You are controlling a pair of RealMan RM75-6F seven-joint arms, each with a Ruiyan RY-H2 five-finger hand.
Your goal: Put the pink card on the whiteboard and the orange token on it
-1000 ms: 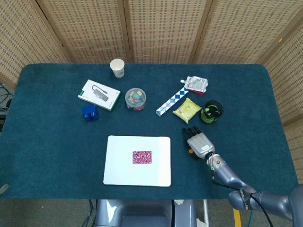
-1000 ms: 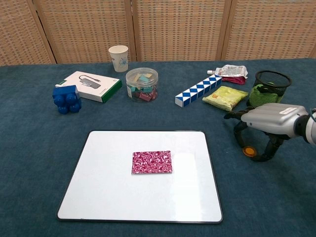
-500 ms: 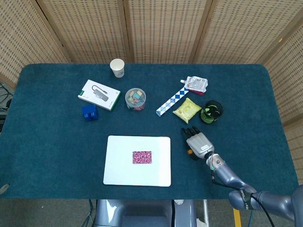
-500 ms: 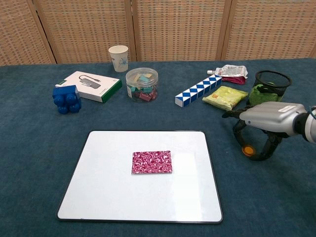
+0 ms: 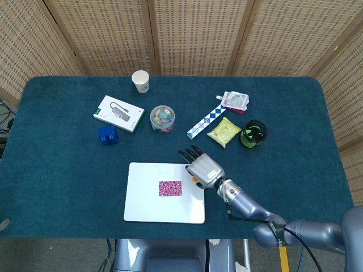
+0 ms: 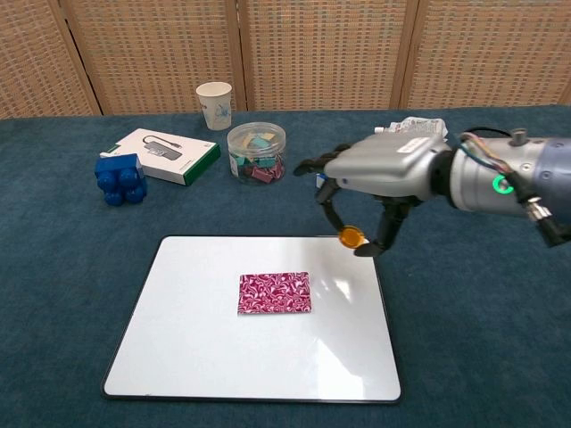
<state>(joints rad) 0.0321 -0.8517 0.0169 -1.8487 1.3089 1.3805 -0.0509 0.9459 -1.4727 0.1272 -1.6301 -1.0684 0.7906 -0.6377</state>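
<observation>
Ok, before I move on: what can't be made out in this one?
- Left hand: in neither view.
- Orange token: in the head view mostly covered by the right hand; only a sliver shows.
- Blue-and-white strip: in the chest view almost wholly behind the right hand.
- Paper cup print: too small to read.

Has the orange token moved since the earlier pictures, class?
Yes. Pinched in the right robot hand, the orange token has travelled leftward from the bare cloth beside the whiteboard to above that board's far right corner, nearer the pink card.
</observation>
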